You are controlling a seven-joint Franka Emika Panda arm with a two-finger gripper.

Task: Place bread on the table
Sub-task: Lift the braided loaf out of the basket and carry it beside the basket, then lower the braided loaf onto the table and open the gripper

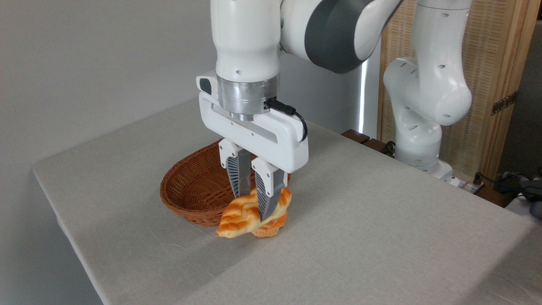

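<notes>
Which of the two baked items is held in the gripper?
The long braided bread, clamped between the gripper fingers; the small round bun sits mostly hidden behind it.

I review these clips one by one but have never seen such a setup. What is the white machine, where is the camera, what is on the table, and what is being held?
The white jointed machine is a robot arm; its base stands at the far right edge of the table, which is covered in grey-beige cloth. One fixed camera looks down from the near side. At the arm's end is a gripper with two grey fingers, shut on a long braided bread, tilted, its left tip lower. Whether it touches the cloth cannot be told. Behind it sits a brown wicker basket, with nothing visible inside. A small round bun sits mostly hidden behind the bread.
</notes>
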